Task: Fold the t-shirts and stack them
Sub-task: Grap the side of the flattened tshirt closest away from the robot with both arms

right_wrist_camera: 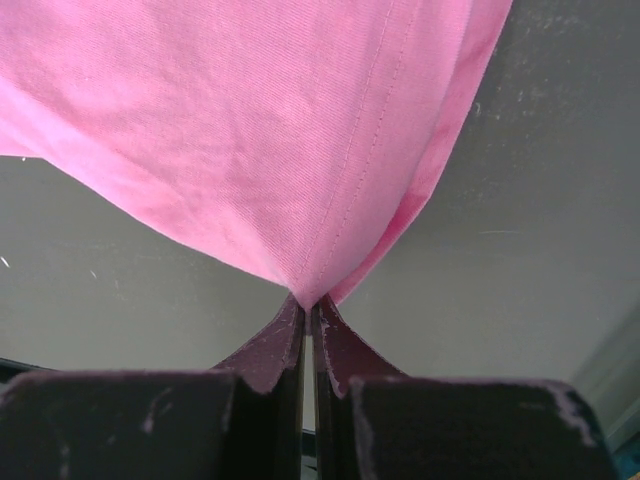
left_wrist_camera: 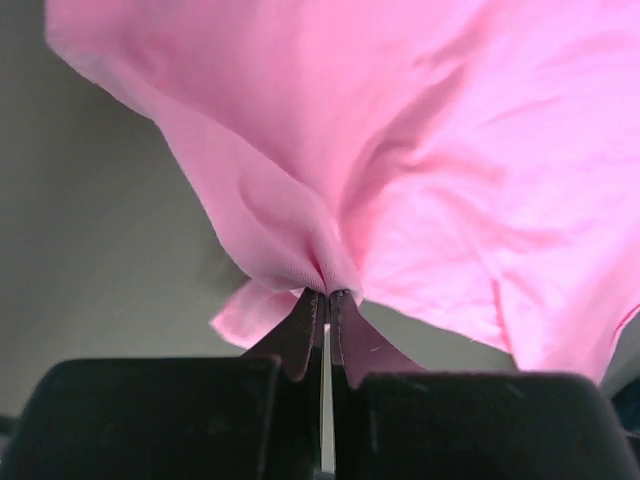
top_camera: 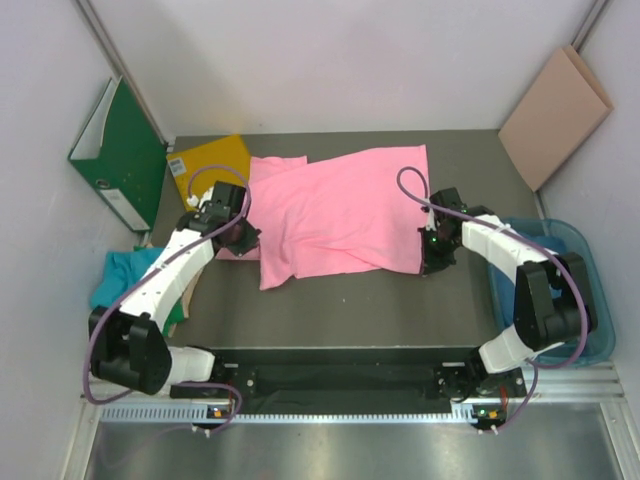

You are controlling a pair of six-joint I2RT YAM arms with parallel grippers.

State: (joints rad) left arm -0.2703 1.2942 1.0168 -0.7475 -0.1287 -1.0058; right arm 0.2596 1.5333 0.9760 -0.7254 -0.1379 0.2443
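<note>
You have the pink t-shirt lying across the middle of the table, running left to right with one sleeve reaching toward the far left. Your left pincer is clenched on a gathered pinch of cloth at the shirt's near left edge. Your right pincer is clenched on the near right corner, where a stitched hem line runs down into the fingers.

Expect this shirt to handle as a light, limp thing with no stiffness of its own. Lifted between two holds it will likely sag in the middle and trail its loose edge over the table. It is not fragile, and the fine knit seen from the right wrist looks grippy rather than slick. The hemmed corner on the right is the better sort of hold, since doubled, stitched cloth gives the pads something thick to bite.

The left hold is puckered, with folds fanning out from it and a small tab of cloth poking out just below. You cannot tell from here how many layers it has caught, so judge that side less sure.

The table is dark grey and matte, lightly scuffed, so dragged cloth may catch and wrinkle. A crumpled teal t-shirt lies at the table's left edge beside the left arm. A flat yellow sheet sits just beside the pink sleeve.
</note>
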